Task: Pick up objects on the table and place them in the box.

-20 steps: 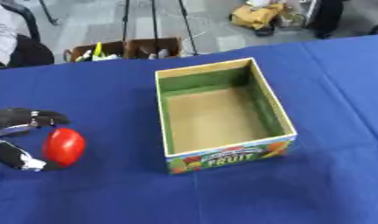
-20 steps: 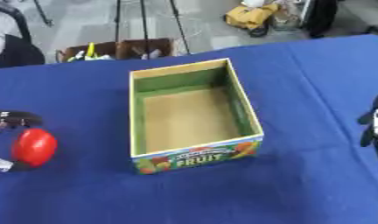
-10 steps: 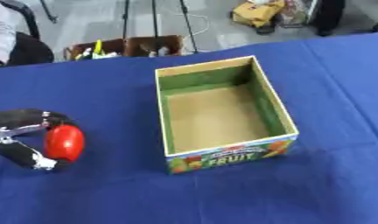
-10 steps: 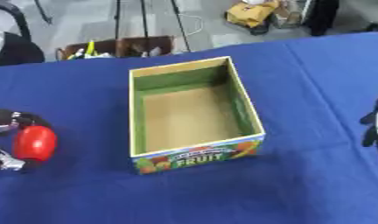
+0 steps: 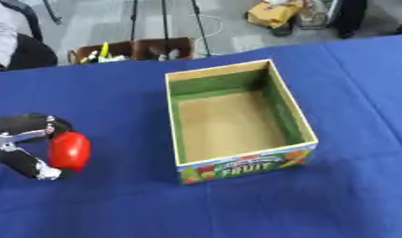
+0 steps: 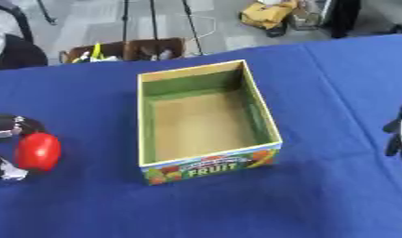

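Gripping red object [image 5: 70, 150] at left edge: left hand [image 5: 25, 145] curled round it, ready to carry. Centre: box [image 5: 237, 116] open-topped, looks empty, set to receive. Right edge: right hand [image 6: 398, 135] idle; finger state unreadable.

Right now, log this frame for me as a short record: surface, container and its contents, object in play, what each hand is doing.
surface: table with blue cloth
container: open cardboard box, green inner walls, "FRUIT" printed on the near face
box contents: nothing visible inside
object in play: red object, left of the box and apart from it
left hand: left hand, fingers curled round the red object
right hand: right hand at the right edge of the right eye view, only partly visible, holding nothing visible
task progress: red object not yet in the box
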Tool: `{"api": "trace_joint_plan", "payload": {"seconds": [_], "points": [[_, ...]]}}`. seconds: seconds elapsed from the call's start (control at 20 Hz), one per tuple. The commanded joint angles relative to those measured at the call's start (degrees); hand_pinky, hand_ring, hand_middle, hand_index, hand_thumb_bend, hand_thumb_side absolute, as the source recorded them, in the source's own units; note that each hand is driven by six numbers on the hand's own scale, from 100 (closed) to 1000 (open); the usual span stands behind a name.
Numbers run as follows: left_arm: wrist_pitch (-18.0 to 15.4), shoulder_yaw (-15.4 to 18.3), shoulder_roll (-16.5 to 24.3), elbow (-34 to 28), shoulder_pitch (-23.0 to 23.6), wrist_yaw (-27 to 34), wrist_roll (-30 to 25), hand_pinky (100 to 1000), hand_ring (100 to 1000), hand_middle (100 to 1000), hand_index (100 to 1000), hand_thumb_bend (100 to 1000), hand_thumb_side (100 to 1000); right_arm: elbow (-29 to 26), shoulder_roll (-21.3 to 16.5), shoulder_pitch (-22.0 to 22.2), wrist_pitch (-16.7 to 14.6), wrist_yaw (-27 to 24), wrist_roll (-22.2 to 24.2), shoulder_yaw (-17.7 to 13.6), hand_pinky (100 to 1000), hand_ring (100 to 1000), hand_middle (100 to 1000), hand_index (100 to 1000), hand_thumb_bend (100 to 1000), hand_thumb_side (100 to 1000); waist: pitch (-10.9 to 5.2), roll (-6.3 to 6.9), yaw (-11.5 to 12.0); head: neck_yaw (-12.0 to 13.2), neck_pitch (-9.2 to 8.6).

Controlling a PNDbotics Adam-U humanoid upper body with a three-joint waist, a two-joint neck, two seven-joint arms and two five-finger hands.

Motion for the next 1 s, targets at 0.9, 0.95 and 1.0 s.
{"api": "trace_joint_plan", "payload": {"seconds": [0.9, 0.95, 1.0], "points": [[-17.34, 2.33, 0.69, -1.54, -5.45, -0.53, -3.25, 420, 542, 466, 591, 100, 490, -1.23, -1.07, 0.36, 0.01, -0.09, 0.63, -0.08, 205, 100, 214, 400, 100, 746, -1.91, 0.43, 0.16, 1.88, 0.56], [-17.19, 2.34, 0.47, -1.31, -6.07, -0.13, -3.02, 414, 536, 459, 580, 100, 492, -1.23, -1.12, 0.39, 0.03, -0.10, 0.65, -0.07, 205, 100, 214, 400, 100, 747, -2.00, 0.48, 0.14, 2.14, 0.73], [-17.00, 2.41, 0.21, -1.06, -6.74, 0.32, -2.88, 409, 532, 455, 573, 100, 493, -1.23, -1.18, 0.43, 0.04, -0.10, 0.68, -0.05, 205, 100, 214, 400, 100, 746, -2.08, 0.55, 0.11, 2.40, 0.87]]}}
